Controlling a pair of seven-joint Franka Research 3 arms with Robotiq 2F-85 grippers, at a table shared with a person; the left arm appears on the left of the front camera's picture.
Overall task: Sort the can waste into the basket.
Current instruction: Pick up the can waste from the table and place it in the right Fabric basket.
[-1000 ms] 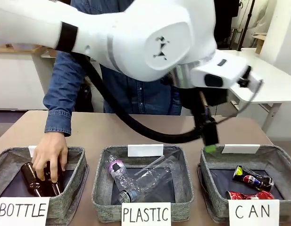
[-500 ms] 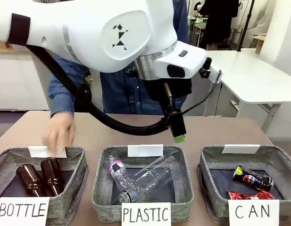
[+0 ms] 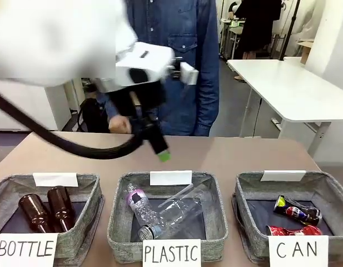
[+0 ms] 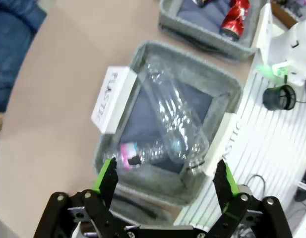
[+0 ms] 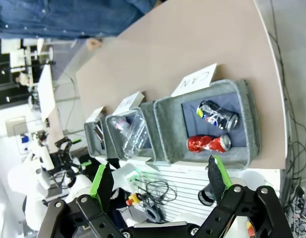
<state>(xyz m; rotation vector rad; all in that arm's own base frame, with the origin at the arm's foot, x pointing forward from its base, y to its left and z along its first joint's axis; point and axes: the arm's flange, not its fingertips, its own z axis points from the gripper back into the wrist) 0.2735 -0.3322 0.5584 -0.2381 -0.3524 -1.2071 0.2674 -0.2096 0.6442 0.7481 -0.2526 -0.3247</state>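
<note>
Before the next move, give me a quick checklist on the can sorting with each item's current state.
1. Red can inside the CAN basket: ok.
2. Dark blue can inside the same basket: ok.
3. Left gripper open and holding nothing: ok.
4. Right gripper open and holding nothing: ok.
5. No can among the clear plastic bottles in the PLASTIC basket: ok.
6. No can beside the brown glass bottles in the BOTTLE basket: ok.
</note>
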